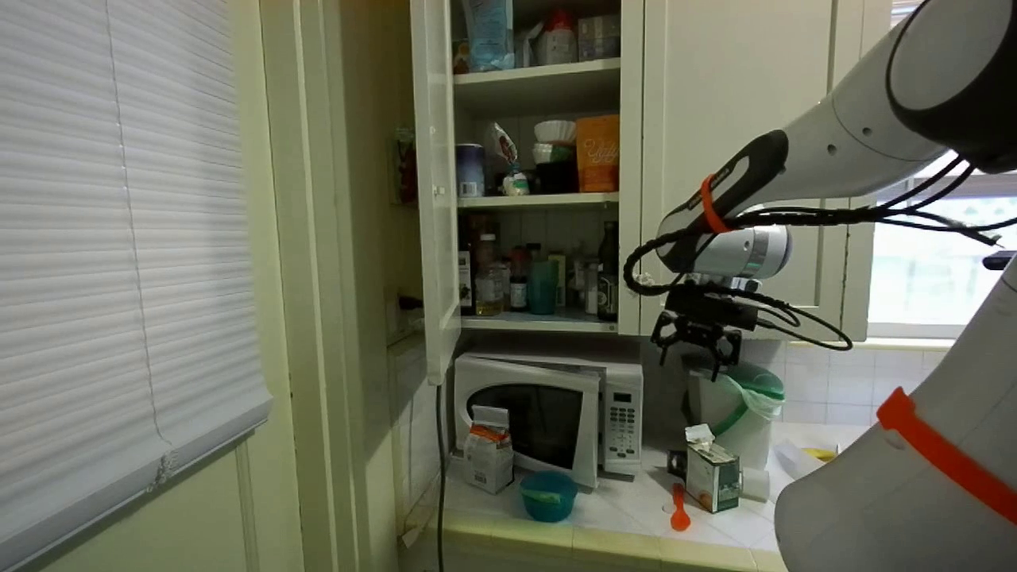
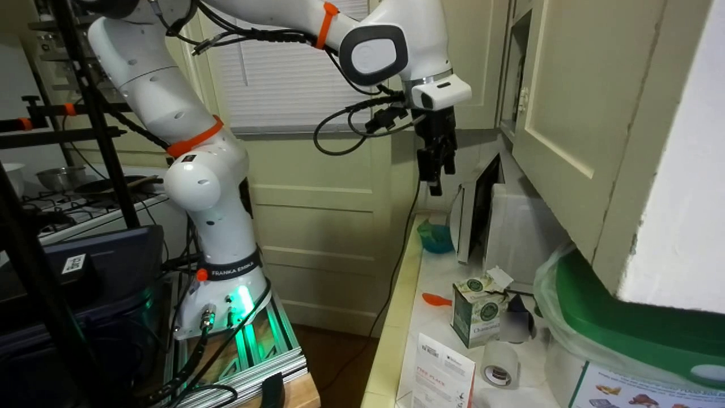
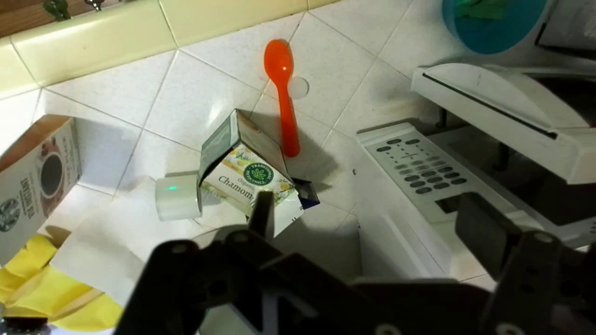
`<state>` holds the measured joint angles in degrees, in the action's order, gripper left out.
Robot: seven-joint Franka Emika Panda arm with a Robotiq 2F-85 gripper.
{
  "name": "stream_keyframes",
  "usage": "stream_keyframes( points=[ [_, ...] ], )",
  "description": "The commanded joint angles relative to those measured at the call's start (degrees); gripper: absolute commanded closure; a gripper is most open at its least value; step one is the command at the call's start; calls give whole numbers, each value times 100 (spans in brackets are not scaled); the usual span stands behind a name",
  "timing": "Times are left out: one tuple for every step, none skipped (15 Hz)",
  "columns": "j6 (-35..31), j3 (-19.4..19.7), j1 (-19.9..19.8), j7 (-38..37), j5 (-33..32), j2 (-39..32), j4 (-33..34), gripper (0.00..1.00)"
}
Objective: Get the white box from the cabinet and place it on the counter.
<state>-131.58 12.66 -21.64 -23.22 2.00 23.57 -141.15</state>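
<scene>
You're likely finishing: the box (image 3: 251, 179) is standing on the surface (image 3: 200, 100). Your fingers (image 3: 486, 235) are hanging spread, empty; be easing clear.

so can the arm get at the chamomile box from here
Probably yes: the gripper hangs open, higher than the chamomile box, nothing visible between them, though the pale roll beside the box may crowd the grasp.
</scene>
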Motion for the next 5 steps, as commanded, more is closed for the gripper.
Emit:
stream_keyframes(
  points=[
    [276,-187,65,263,-321,-51,276,0],
    [243,-216,113,344,-329,-65,313,0],
    [233,-236,168,448,-309,-62,337,0],
    [215,-247,210,512,-284,-73,355,0],
    [101,-237,152,329,-229,-12,254,0]
  ],
)
